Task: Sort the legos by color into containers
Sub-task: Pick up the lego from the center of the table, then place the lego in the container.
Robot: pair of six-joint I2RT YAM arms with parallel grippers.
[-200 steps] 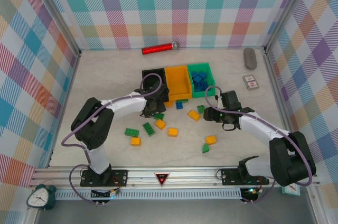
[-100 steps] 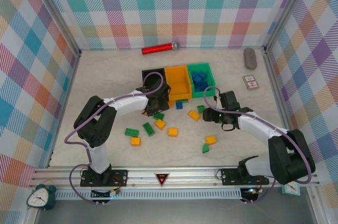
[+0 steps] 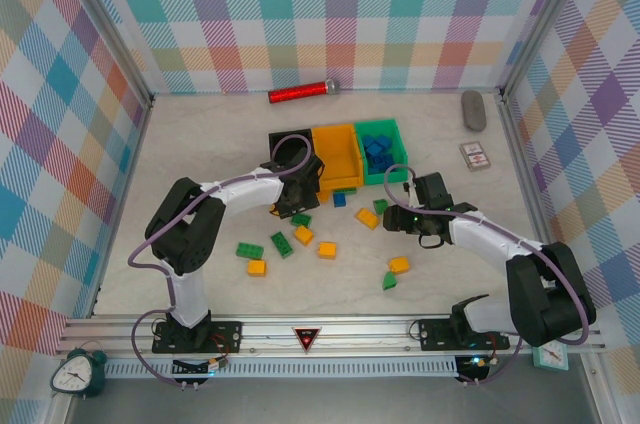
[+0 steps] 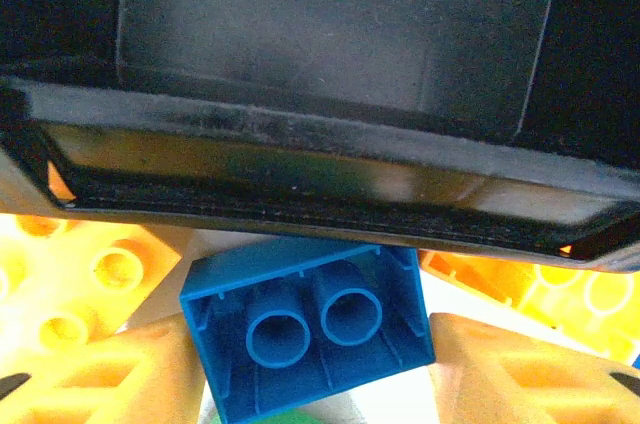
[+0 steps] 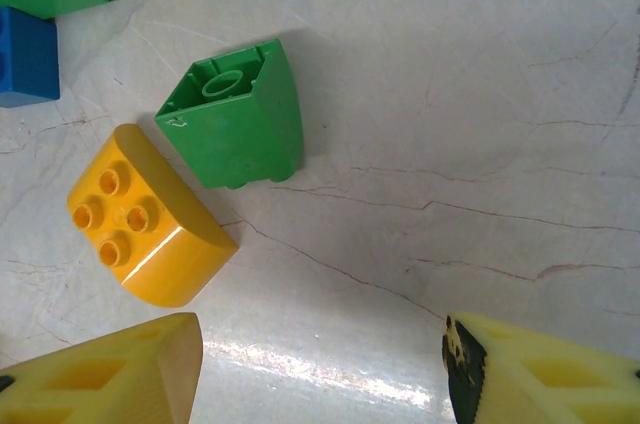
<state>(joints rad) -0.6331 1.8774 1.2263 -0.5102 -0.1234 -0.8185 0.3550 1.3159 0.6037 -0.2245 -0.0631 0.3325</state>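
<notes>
Across the pale marbled table three open plastic bins stand in a touching row: the black rectangular bin on the left, the orange-yellow bin in the middle and the green bin on the right. The blue bricks lie in the green bin, so I judge that the small blue plastic brick between the left fingers belongs there, not in the black bin whose rim sits just ahead of it in the left wrist view. To do this well, the left arm should grip the brick and lift first so the brick clears that rim. It should then carry the brick level over the orange-yellow bin and let go only squarely above the green bin's opening, low enough that it does not bounce out. The grip will be on smooth side walls, so a slow swing seems wise. The left arm stretches forward and bends inward, its wrist at the near wall of the black bin. The left gripper is still open around the blue brick, a yellow finger on each side, the brick's two-tube underside facing the camera. The right arm reaches in from the right. The right gripper is released and empty, low over the table near a green sloped brick and a yellow round-topped brick just beside it.
</notes>
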